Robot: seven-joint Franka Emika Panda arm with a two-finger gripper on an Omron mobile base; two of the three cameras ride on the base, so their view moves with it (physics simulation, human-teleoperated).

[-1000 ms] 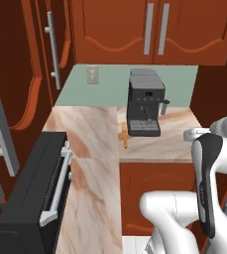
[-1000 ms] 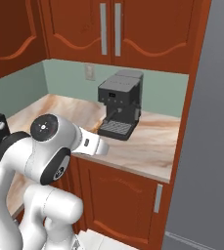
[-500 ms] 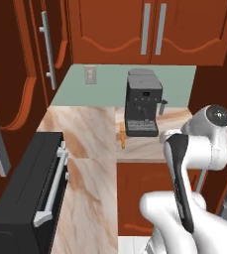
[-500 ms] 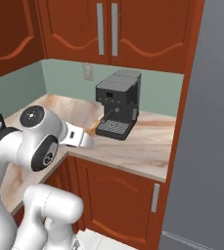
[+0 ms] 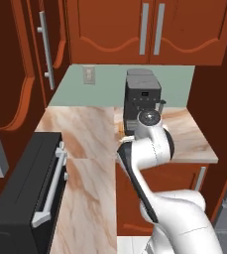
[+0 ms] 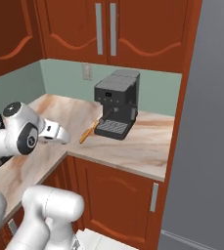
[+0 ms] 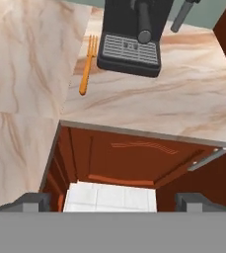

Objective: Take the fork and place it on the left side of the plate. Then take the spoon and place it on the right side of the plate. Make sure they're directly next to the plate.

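Fork (image 7: 87,64) lies beside the coffee machine (image 7: 131,34); gripper (image 7: 112,201) spread wide, holding and touching nothing.

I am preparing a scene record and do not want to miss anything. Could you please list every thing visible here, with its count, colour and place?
fork: one, orange, flat on the counter beside the coffee machine's left side in the hand view
coffee machine: one, black, on the counter against the green wall
counter: one, marbled beige, L-shaped
oven: one, black, at the left of the left base view
cabinets: red-brown, above and below the counter
wall outlet: one, pale, on the green wall
gripper: one, dark fingertips, open, holding nothing
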